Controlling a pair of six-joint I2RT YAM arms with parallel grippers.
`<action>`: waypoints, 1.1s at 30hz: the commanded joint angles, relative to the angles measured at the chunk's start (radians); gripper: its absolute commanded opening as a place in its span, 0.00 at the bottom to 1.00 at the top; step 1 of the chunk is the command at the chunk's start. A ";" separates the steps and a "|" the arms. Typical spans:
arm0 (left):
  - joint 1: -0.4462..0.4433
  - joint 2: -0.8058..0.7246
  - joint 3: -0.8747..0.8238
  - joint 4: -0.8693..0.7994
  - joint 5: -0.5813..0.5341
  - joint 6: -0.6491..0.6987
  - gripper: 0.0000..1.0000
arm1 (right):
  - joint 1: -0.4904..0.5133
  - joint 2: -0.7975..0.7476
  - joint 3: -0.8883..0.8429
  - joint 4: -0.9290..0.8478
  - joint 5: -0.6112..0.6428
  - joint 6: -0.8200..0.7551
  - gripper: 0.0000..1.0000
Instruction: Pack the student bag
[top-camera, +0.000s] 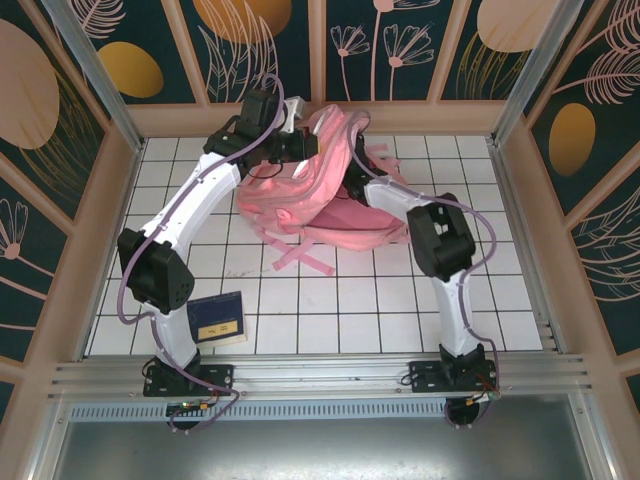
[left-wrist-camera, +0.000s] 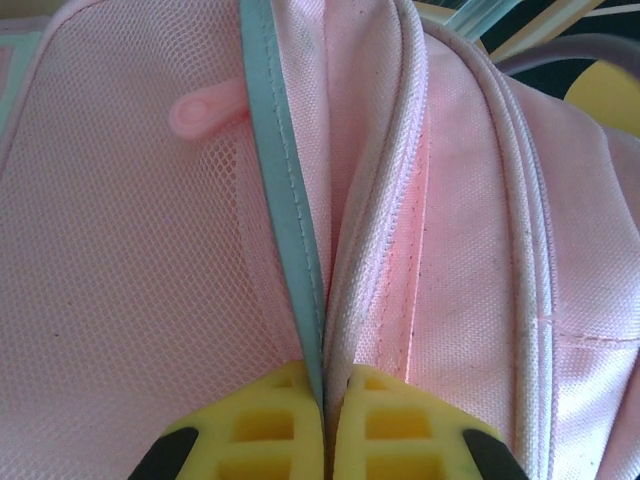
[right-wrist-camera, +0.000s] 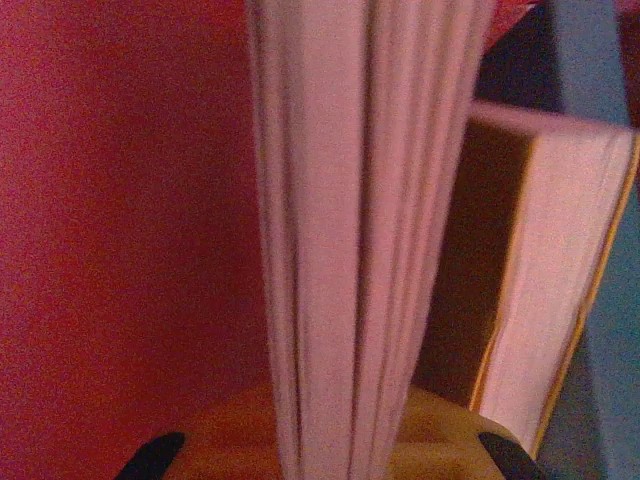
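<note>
The student bag (top-camera: 300, 200), a large pink backpack, lies at the back middle of the table with its straps trailing forward. My left gripper (top-camera: 283, 140) is at the bag's top left edge. In the left wrist view it (left-wrist-camera: 325, 400) is shut on a fold of the bag (left-wrist-camera: 480, 250), pinching the teal-trimmed mesh pocket rim (left-wrist-camera: 290, 220) and the zipper flap together. My right arm reaches into the bag's opening. My right gripper (right-wrist-camera: 330, 440) is shut on a book (right-wrist-camera: 360, 200), whose pale page edges stand upright between the fingers, inside the bag's reddish lining (right-wrist-camera: 120, 200).
A second book (right-wrist-camera: 560, 270) with a blue cover stands in the bag to the right of the held one. A dark blue book (top-camera: 217, 320) lies on the white tiled table (top-camera: 330, 310) beside the left arm's base. Wooden walls enclose the table on three sides.
</note>
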 joint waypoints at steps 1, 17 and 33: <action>-0.015 0.005 0.076 0.133 0.091 -0.013 0.00 | 0.021 0.104 0.113 -0.005 0.001 0.062 0.12; 0.112 -0.052 -0.050 0.280 0.151 -0.126 0.00 | -0.036 -0.177 -0.234 0.374 -0.130 -0.136 0.67; 0.128 -0.031 -0.184 0.334 0.227 -0.168 0.12 | -0.174 -0.699 -0.704 0.012 0.246 -0.313 0.67</action>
